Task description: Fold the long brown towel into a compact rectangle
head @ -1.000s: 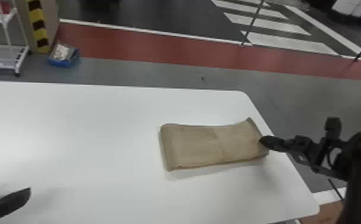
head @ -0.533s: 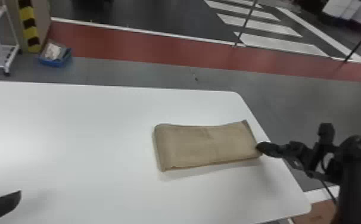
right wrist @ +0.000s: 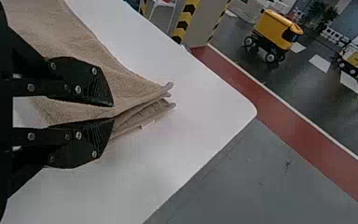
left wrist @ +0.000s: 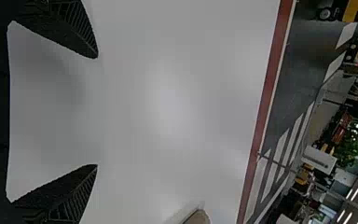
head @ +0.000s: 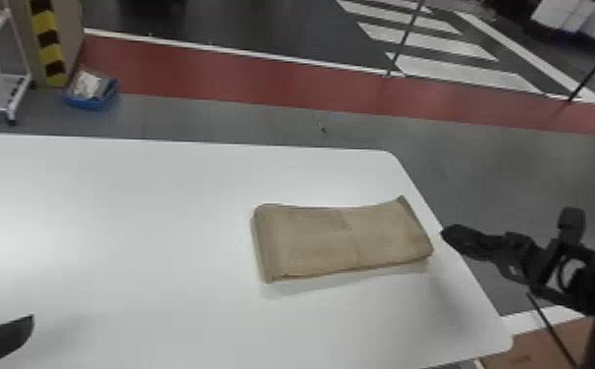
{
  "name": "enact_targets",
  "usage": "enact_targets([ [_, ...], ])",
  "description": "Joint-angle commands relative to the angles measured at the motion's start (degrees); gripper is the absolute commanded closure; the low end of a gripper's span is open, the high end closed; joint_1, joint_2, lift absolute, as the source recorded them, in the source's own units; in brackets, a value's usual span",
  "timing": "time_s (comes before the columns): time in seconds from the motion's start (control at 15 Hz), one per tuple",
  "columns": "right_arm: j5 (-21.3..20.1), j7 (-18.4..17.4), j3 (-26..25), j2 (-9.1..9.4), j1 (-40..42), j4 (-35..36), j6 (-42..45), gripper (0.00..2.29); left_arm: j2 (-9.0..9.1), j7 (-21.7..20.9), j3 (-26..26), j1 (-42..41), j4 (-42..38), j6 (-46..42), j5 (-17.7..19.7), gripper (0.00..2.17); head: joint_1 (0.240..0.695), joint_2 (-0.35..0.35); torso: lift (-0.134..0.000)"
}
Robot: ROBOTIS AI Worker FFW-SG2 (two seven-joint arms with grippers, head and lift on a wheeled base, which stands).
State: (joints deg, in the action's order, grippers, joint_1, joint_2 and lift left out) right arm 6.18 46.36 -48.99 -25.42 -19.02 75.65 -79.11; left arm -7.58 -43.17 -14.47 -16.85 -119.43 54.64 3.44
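Right wrist view: towel [right wrist: 70, 37] bears 1 pale tag [right wrist: 148, 124], right gripper [head: 446, 234] barely open, left gripper [head: 3, 314] wide, both empty.

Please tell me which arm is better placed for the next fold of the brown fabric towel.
Probably the right: its gripper is close beside the right end of the towel, while the left gripper is well away, over the near left of the white table.

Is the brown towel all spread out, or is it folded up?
Folded. The brown towel lies on the white table in a rectangle, with stacked layers showing at one end.
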Motion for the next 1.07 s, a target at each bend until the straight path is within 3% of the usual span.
enact_targets([
  [0.0, -2.8, -0.5, 1.1, -2.27, -0.4, -1.9, 1.6, 0.09, -0.07, -0.2, 0.0, -0.3, -0.3, 0.0, 0.1, 0.04, 0.695, -0.350, -0.120],
  [0.07, -4.4, -0.7, 2.3, -3.15, -1.1, -3.8, 3.4, 0.09, -0.16, -0.2, 0.0, -0.5, -0.5, 0.0, 0.1, 0.04, 0.695, -0.350, -0.120],
  [0.27, -5.8, -1.4, 3.9, -3.06, -2.2, -6.0, 5.9, 0.08, -0.16, -0.2, 0.0, -0.7, -0.8, 0.0, 0.1, 0.04, 0.695, -0.350, -0.120],
  [0.4, -5.0, -1.1, 4.1, -1.83, -3.5, -6.1, 6.7, 0.08, -0.16, -0.2, 0.0, -0.7, -1.1, 0.0, 0.0, 0.04, 0.695, -0.350, -0.120],
  [0.6, -6.4, -1.2, 7.8, -1.57, -5.5, -6.3, 7.3, 0.08, -0.07, -0.2, -0.4, -0.9, -1.3, 0.2, -0.1, 0.04, 0.695, -0.350, -0.120],
  [1.0, -13.3, -1.5, 15.1, 0.72, -8.5, -9.6, 15.0, 0.17, 0.02, -0.2, -0.4, -1.2, -1.2, 0.2, -0.2, 0.04, 0.695, -0.350, -0.120],
])
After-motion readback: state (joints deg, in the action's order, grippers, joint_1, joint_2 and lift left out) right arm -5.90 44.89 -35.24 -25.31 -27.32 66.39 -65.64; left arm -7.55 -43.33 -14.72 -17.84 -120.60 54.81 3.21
